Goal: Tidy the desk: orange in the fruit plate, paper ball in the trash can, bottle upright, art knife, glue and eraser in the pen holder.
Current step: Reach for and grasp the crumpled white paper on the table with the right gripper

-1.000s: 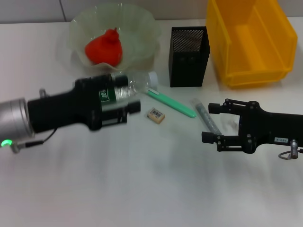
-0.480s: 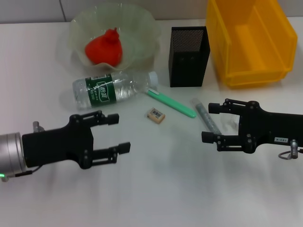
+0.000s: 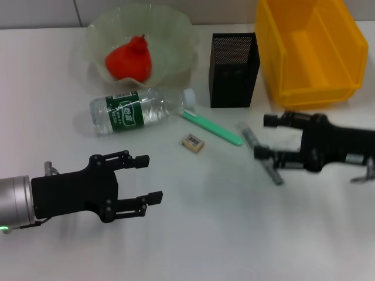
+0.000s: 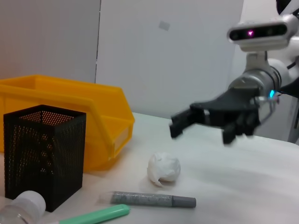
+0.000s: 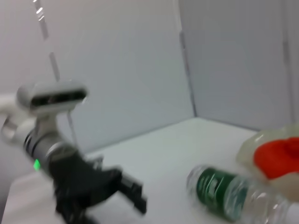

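I take the pen holder [image 3: 234, 69] as my reference. The orange [image 3: 129, 58] already sits in the fruit plate [image 3: 176, 35], on the holder's left-arm side; the trash can [image 3: 310, 50] stands just beside it on the other side. The bottle [image 3: 137, 109] lies on its side in front of the fruit plate, cap toward the holder, so uprighting is not yet done; its green label carries white characters I cannot read. The eraser [image 3: 193, 142] lies in front of the holder, barcode-style label up, print illegible. Between it and the holder lies a green stick [image 3: 212, 128], and a grey tube [image 3: 258, 149] lies toward the can. My right gripper [image 3: 265, 137] hovers over the paper ball [image 4: 163, 168], jaws spread wide, nothing held, presumably lined up for a grab. My left gripper [image 3: 142, 178] hangs well in front of the bottle, jaws wide apart and empty.
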### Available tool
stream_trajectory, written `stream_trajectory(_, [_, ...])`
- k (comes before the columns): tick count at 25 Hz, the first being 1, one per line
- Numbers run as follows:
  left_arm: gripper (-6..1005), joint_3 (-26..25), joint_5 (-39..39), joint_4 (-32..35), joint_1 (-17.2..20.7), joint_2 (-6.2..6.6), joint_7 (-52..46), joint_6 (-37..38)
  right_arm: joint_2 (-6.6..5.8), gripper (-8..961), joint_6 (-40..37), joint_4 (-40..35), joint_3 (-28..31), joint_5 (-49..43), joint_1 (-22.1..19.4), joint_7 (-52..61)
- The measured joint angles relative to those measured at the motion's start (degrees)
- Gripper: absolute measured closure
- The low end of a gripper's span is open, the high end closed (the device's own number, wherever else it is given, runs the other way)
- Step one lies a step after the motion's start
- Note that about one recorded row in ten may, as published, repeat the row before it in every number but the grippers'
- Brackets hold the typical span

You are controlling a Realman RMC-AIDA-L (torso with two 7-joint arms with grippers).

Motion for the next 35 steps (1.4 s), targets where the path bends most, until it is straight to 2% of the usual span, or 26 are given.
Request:
stream_trajectory(5, [245, -0.1, 0.0, 0.0, 0.0, -0.21, 0.0, 0.0, -0.31, 195, -5.9, -11.0, 0.5, -1.1, 2.6, 19.5])
stream_trajectory(6, [245, 0.0, 0.0, 0.0, 0.0, -0.35, 0.1, -0.1, -0.59, 195, -7.8, -16.2, 0.3, -3.7, 4.5, 26.9])
stream_trajectory(8, [245, 0.0, 0.0, 0.0, -0.1, -0.39, 0.1, -0.1, -0.70, 196, -8.7, -18.5, 0.3, -5.2, 5.3, 29.9])
stream_trajectory(11, [246, -0.1, 0.0, 0.0, -0.4, -0.43, 0.1, -0.1, -1.49, 198, -11.3, -23.8, 0.3, -11.8, 9.2, 38.0])
stream_trajectory(15, [247, -0.2, 0.0, 0.0, -0.6, -0.44, 0.0, -0.2, -2.93, 200, -13.7, -25.5, 0.3, -21.6, 15.5, 44.3])
stream_trajectory(16, [247, -0.2, 0.0, 0.0, -0.6, -0.44, 0.0, -0.2, -3.54, 201, -14.3, -25.6, 0.3, -27.2, 18.7, 46.0])
stream_trajectory(17, [248, -0.2, 0.0, 0.0, -0.6, -0.44, 0.0, -0.2, -3.54, 201, -14.3, -25.6, 0.3, -27.2, 18.7, 46.0])
stream_trajectory(20, [248, -0.4, 0.0, 0.2, -0.7, -0.44, -0.3, -0.5, -3.93, 203, -15.2, -25.9, 0.2, -36.1, 22.8, 47.7])
stream_trajectory(21, [249, -0.4, -0.1, 0.2, -0.7, -0.44, -0.4, -0.6, -3.95, 203, -15.4, -26.3, 0.2, -40.9, 24.6, 48.2])
stream_trajectory(25, [249, -0.5, -0.3, 0.1, -0.7, -0.44, -0.5, -1.1, -3.87, 205, -15.5, -26.6, -0.6, -46.3, 26.8, 48.9])
stream_trajectory(30, [249, -0.5, -0.3, 0.1, -0.7, -0.44, -0.5, -1.2, -3.34, 208, -14.3, -27.7, -6.7, -51.9, 27.8, 52.4])
stream_trajectory(33, [249, -0.5, -0.4, 0.1, -0.7, -0.44, -0.5, -1.2, -2.66, 210, -13.3, -28.3, -9.7, -54.0, 27.9, 54.0])
stream_trajectory(35, [248, -0.6, -0.4, 0.2, -0.7, -0.44, -0.5, -1.3, -1.74, 211, -11.8, -29.1, -11.5, -55.9, 27.5, 54.6])
